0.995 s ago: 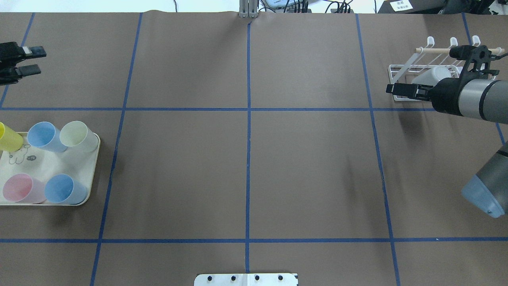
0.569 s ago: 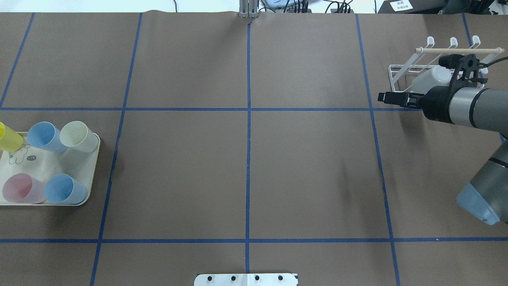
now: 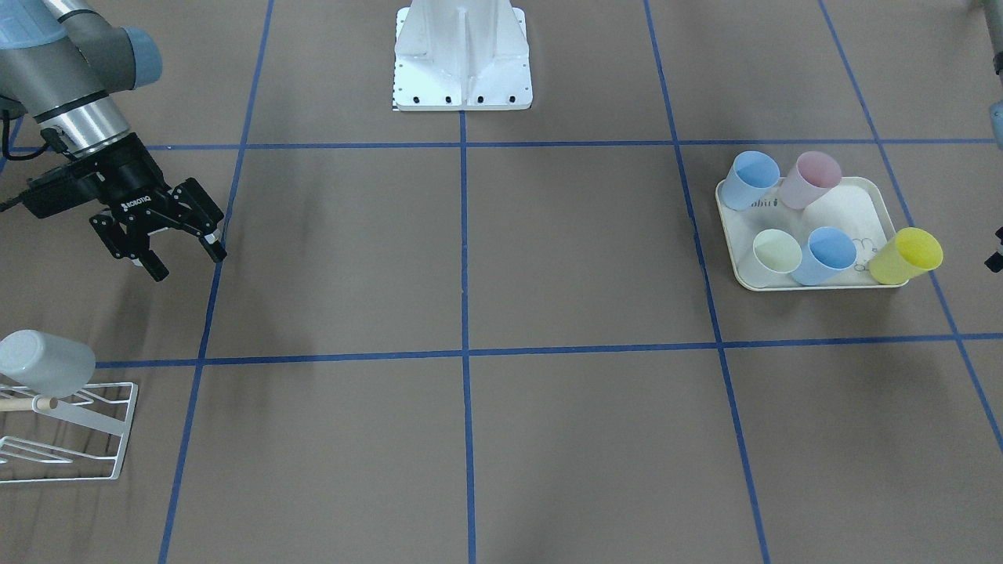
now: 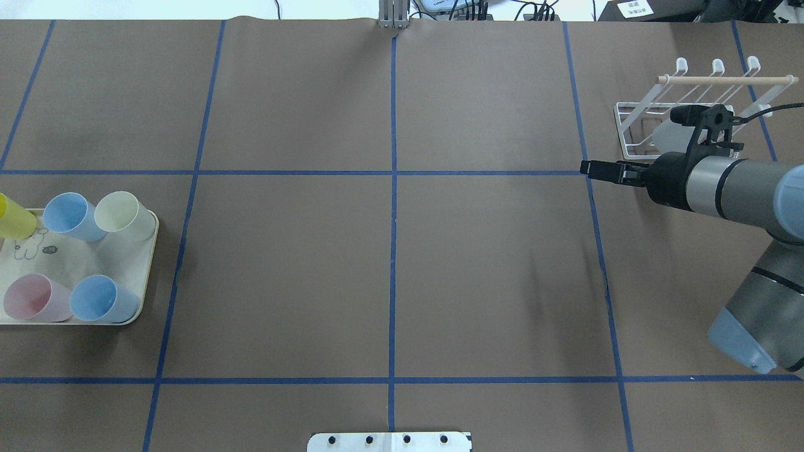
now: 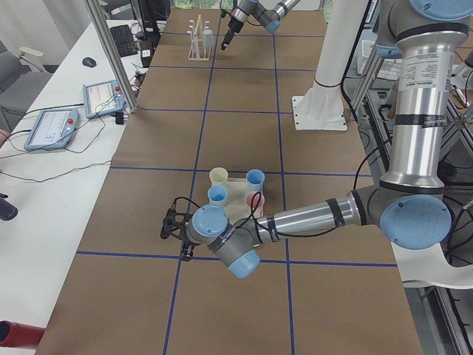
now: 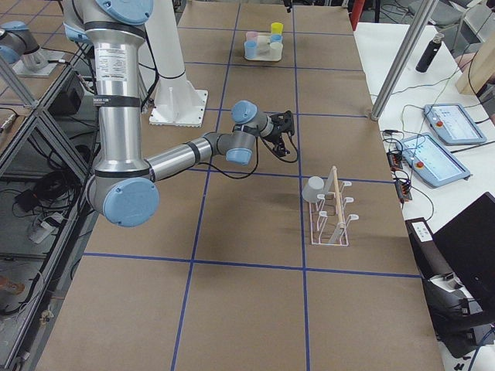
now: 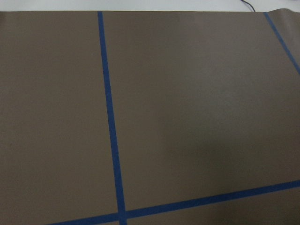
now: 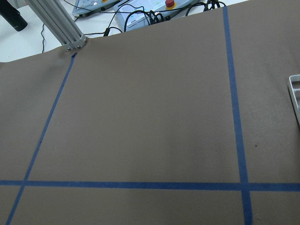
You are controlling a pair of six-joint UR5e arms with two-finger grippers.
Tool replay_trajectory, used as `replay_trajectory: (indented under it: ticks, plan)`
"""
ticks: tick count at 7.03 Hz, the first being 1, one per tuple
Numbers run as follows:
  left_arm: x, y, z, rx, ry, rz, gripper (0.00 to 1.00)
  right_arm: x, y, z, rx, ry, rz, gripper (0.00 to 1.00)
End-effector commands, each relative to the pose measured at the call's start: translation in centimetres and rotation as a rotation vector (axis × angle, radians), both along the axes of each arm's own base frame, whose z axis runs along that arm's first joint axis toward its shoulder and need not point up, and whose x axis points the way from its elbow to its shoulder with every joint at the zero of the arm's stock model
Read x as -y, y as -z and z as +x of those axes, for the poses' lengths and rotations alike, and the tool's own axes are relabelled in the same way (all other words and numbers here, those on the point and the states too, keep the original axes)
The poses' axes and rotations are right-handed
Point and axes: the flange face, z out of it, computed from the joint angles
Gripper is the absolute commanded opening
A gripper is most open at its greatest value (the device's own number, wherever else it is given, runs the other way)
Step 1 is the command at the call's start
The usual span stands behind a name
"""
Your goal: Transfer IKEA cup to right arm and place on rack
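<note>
A white cup (image 3: 43, 360) sits upside down on the white wire rack (image 3: 94, 454), against its wooden rod; it also shows in the overhead view (image 4: 669, 135) on the rack (image 4: 631, 125). My right gripper (image 3: 188, 262) is open and empty, hanging above the table clear of the rack on the robot's side; in the overhead view the gripper (image 4: 603, 169) is just left of the rack's front corner. My left gripper (image 5: 171, 225) shows in the exterior left view, beside the tray; I cannot tell whether it is open or shut.
A cream tray (image 4: 135, 276) at the table's left end holds two blue cups, a pink cup and a pale green cup (image 4: 122, 213). A yellow cup (image 3: 905, 254) stands at its edge. Blue tape lines cross the brown paper. The robot's white base (image 3: 462, 55) stands mid-table.
My right gripper has drawn back from the rack, toward the table's middle and the robot's side, leaving the white cup on it. My left gripper has left the overhead view.
</note>
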Motion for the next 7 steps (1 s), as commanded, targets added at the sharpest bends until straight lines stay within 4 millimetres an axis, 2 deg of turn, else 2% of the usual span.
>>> replay_trajectory:
  ticks: [1, 3, 4, 5, 6, 7]
  plan:
    - [-1.7, -0.8, 3.1, -0.015, -0.085, -0.039, 0.95, -0.9, 0.2, -1.7, -0.006, -0.007, 0.012, 1.00]
    - [-1.8, -0.8, 4.0, -0.018, -0.102, -0.045, 0.94, -1.2, 0.1, -2.2, -0.007, 0.001, 0.013, 1.00]
    - [-1.9, -1.0, 5.0, -0.016, -0.123, -0.050, 0.87, -1.2, 0.1, -2.2, -0.007, 0.001, 0.013, 1.00]
    - [-2.0, -1.0, 5.5, -0.014, -0.130, -0.051, 0.76, -1.2, 0.1, -2.2, -0.007, 0.001, 0.013, 1.00]
    - [-2.1, -1.1, 5.5, -0.013, -0.131, -0.051, 0.59, -1.3, 0.0, -2.2, -0.008, 0.001, 0.012, 1.00]
    - [-2.1, -1.2, 5.6, -0.010, -0.132, -0.052, 0.52, -1.3, 0.0, -2.2, -0.008, 0.003, 0.012, 1.00]
